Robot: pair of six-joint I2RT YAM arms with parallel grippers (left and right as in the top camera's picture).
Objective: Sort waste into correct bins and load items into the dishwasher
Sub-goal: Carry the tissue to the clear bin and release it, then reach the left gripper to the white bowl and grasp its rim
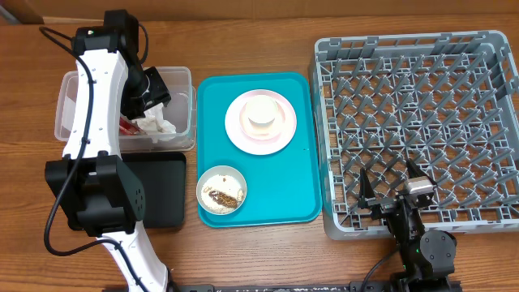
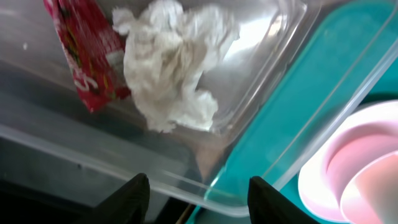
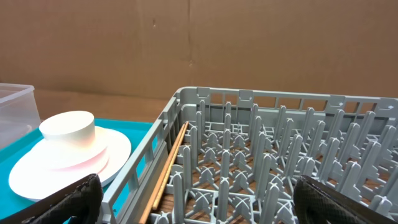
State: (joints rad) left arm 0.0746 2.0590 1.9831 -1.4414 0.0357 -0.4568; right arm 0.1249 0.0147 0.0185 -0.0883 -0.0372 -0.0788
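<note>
Left gripper (image 2: 198,198) hung apart over the tub (image 2: 261,50) at far left, tissue (image 2: 171,68) and wrapper (image 2: 90,53) lay inside it, right gripper (image 3: 199,194) stood wide apart at the rack's (image 3: 249,99) near left corner

Colour-wise: the desk (image 1: 268,251) is finished in warm brown wood grain. Mid-frame, a teal tray (image 1: 302,162) is seen with a pale pink plate (image 1: 239,135) and white dishes (image 1: 261,115). A white bowl (image 1: 204,182) is speckled with white rice and brown bits (image 1: 223,195). Upper left, a clear tub (image 1: 191,105) is shown with a red white-printed wrapper (image 2: 87,50) and a white tissue (image 2: 171,68). The small tray (image 1: 166,195) is black, and the rack (image 1: 422,122) is plain grey lattice.
</note>
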